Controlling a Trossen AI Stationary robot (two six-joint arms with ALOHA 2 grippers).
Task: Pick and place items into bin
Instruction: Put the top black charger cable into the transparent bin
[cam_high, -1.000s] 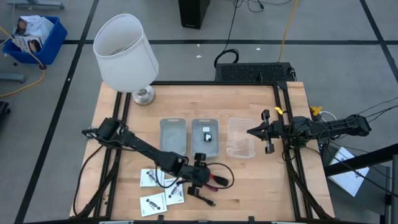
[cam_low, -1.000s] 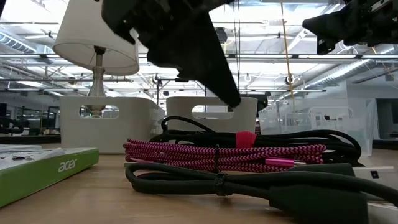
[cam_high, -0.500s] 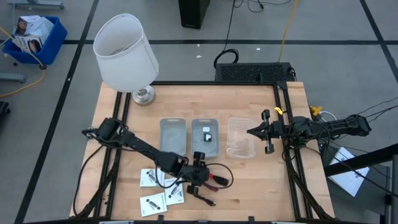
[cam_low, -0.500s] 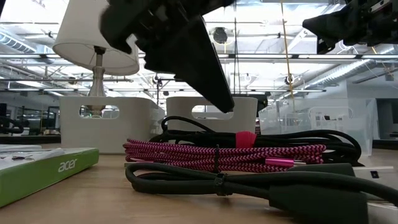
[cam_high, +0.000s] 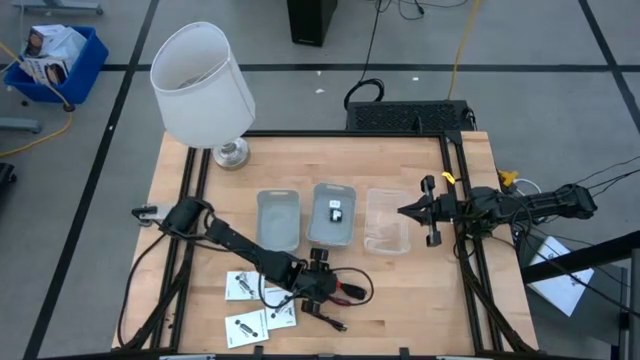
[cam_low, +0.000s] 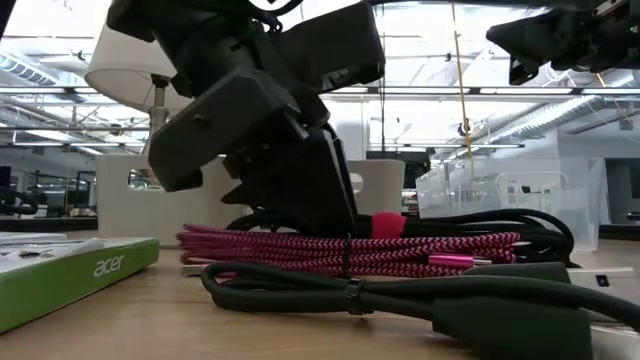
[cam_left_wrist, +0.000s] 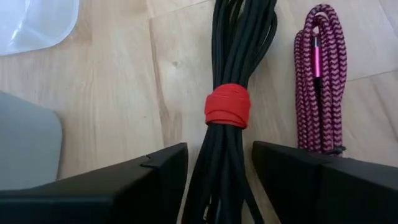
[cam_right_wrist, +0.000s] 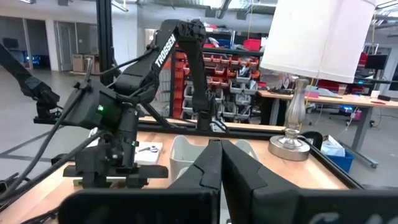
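left claw (cam_left_wrist: 217, 177) spread, straddling black cable bundle (cam_left_wrist: 231, 93) lengthwise | right claw (cam_right_wrist: 221, 163) pressed together

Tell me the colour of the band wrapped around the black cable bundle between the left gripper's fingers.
Red: the band circles the black cable bundle; clearest in the left wrist view.

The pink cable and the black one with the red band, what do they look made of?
The pink cable looks sheathed in woven fabric: a zigzag pink-and-dark braid shows. The black cable bundle looks like smooth rubber or plastic with a dull sheen. Its red band seems a soft matte strap, perhaps hook-and-loop. The left gripper straddles the black bundle, open.
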